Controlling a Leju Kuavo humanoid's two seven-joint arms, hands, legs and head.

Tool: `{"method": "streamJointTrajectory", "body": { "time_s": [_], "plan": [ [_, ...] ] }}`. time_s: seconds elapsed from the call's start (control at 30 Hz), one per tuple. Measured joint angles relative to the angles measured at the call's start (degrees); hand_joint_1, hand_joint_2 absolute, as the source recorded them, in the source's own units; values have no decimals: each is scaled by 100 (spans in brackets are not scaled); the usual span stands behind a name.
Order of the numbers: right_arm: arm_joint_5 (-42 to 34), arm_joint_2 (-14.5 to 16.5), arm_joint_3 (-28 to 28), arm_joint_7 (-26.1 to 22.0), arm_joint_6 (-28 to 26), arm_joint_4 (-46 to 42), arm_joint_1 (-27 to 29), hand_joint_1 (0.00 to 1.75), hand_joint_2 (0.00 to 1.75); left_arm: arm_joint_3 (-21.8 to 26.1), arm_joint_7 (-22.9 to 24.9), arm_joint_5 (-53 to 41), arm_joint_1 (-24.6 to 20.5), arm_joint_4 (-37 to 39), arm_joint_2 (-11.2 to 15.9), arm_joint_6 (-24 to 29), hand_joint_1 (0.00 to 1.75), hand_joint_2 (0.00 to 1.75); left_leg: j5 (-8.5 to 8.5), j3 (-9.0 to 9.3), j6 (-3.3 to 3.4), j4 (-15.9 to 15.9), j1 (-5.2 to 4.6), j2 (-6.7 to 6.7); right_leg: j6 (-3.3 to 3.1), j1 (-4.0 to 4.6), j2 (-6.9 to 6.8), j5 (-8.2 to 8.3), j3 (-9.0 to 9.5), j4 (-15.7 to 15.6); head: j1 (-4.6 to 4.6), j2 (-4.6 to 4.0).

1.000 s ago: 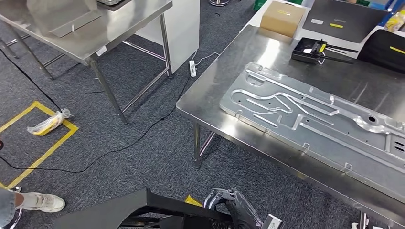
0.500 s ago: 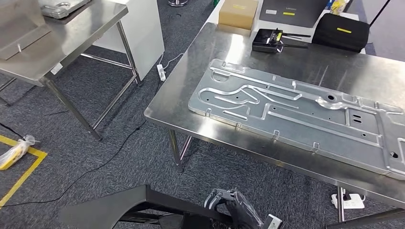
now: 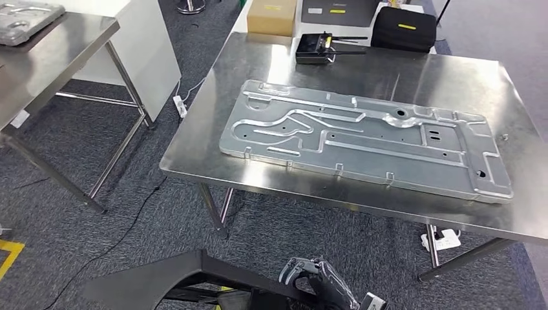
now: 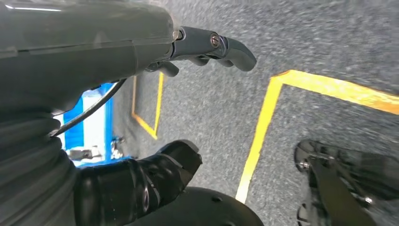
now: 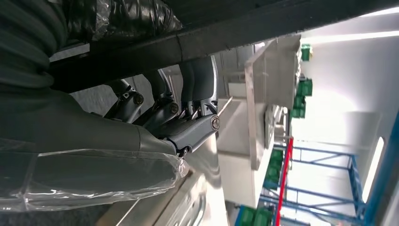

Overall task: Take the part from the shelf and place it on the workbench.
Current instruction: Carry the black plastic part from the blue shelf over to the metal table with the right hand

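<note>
Now we face the workbench (image 3: 194, 155), its steel top carrying a long stamped metal panel (image 3: 362, 139) laid flat across most of its width. At the far edge sit a cardboard box (image 3: 271, 16), a black case (image 3: 404, 29) and a small black device with antennas (image 3: 315, 48). Low in the head view we carry the part (image 3: 148, 284), a dark angled open frame; our right hand (image 3: 320, 281) grips it, fingers curled over its edge, and the right wrist view shows them wrapped around the dark rim. Our left hand (image 4: 188, 94) hangs over carpet and yellow floor tape (image 4: 263, 127), fingers apart and holding nothing we can see. The frame has not reached the table. We judge the risk to lie in the set-down: the panel leaves only a narrow bare strip along the near edge, so the frame could land on the panel or overhang and tip off. A one-sided grip could also let it swing.
</note>
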Motion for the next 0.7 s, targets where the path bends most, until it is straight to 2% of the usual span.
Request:
{"method": "streamJointTrajectory", "body": {
  "time_s": [0.03, 0.1, 0.17, 0.2, 0.23, 0.27, 0.3, 0.33, 0.37, 0.4, 0.43, 0.47, 0.53, 0.57, 0.63, 0.67, 0.7],
  "plan": [
    [-1, -1, -1, 0, -1, -4, 7, 175, 175, 0, 1, 1, -11, -1, -2, 0, 0, 175, -18, 22, -34, -3, 10, 15, -40, -14, 66, 8, 10, -18, -2, 0],
    [-3, -2, -1, -1, -3, -17, 16, 175, 175, -1, 4, -1, -19, -2, -4, 1, 0, 175, -173, -18, -87, 179, 33, -176, -121, -44, 191, 36, 41, -72, -2, 0],
    [-6, -3, -1, -2, -6, -30, 18, 175, 175, -1, 7, -2, -7, -2, -5, 4, 0, 175, -520, -303, -106, 803, 47, -464, -175, -51, 310, 47, 57, -95, -3, 0],
    [-7, -4, -1, -2, -7, -32, 21, 175, 175, -2, 7, -2, 0, -2, -5, 5, 0, 175, -685, -504, -108, 1193, 49, -523, -188, -42, 376, 46, 53, -90, -3, 0],
    [-7, -6, -1, -2, -7, -32, 26, 175, 175, -2, 8, -2, 7, -2, -7, 6, 0, 175, -772, -676, -108, 1504, 47, -548, -196, -32, 450, 41, 51, -81, -3, 0],
    [-7, -8, -1, -2, -8, -32, 32, 175, 175, -2, 8, -2, 11, -2, -9, 7, 0, 175, -739, -770, -104, 1632, 47, -556, -201, -24, 530, 35, 51, -68, -3, 0],
    [-7, -9, -1, -2, -8, -32, 37, 175, 175, -2, 9, -2, 14, -2, -10, 7, 0, 175, -586, -761, -94, 1532, 47, -566, -201, -19, 617, 27, 53, -51, -3, 0],
    [-7, -11, -1, -2, -8, -32, 39, 175, 175, -2, 11, -2, 19, -2, -11, 7, 0, 175, -354, -659, -77, 1235, 47, -599, -196, -17, 704, 17, 58, -32, -3, 0],
    [-7, -12, -1, -3, -9, -32, 40, 175, 175, -2, 13, -3, 24, -1, -10, 7, 0, 175, -133, -514, -52, 845, 49, -701, -185, -21, 783, 6, 58, -13, -3, 0],
    [-8, -14, -2, -3, -10, -33, 39, 175, 175, -2, 14, -3, 32, -1, -9, 7, 0, 175, 14, -383, -33, 490, 52, -814, -164, -17, 853, -6, 46, 14, -2, 0],
    [-9, -16, -2, -4, -14, -34, 38, 175, 175, -2, 14, -4, 34, 0, -8, 7, 0, 175, 86, -298, -16, 257, 50, -906, -134, -18, 911, -10, 27, 30, -2, 0],
    [-10, -17, -3, -4, -17, -35, 39, 175, 175, -2, 13, -4, 27, 1, -7, 8, 0, 175, 88, -263, 1, 149, 43, -967, -97, -21, 961, -9, 6, 37, -2, 0],
    [-14, -19, -8, -3, -30, -38, 42, 175, 175, -2, 8, -3, -4, 1, -9, 7, 0, 175, 95, -240, 43, 114, 30, -906, -15, -32, 1044, 8, -16, 24, -2, 0],
    [-15, -21, -13, -2, -41, -40, 47, 175, 175, -2, 4, -3, -16, 1, -11, 7, 0, 175, 115, -220, 79, 85, 33, -861, 14, -35, 988, -7, -22, 48, 1, 0],
    [-7, -24, -26, 16, -81, -47, 40, 175, 175, -2, -7, -2, -15, 1, -14, 4, 0, 175, 155, -184, 151, 23, 49, -766, 56, -30, 703, -188, -151, 334, 8, 0],
    [-1, -25, -32, 39, -103, -49, 35, 175, 175, -2, -14, 0, -8, 1, -14, 2, 0, 175, 161, -178, 174, 12, 42, -719, 74, -32, 536, -360, -300, 649, 13, 0],
    [4, -25, -38, 74, -121, -49, 27, 175, 175, -2, -19, 2, 1, 1, -14, -1, 0, 175, 157, -180, 188, 11, 37, -674, 94, -38, 445, -539, -490, 1027, 14, 0]
  ]
}}
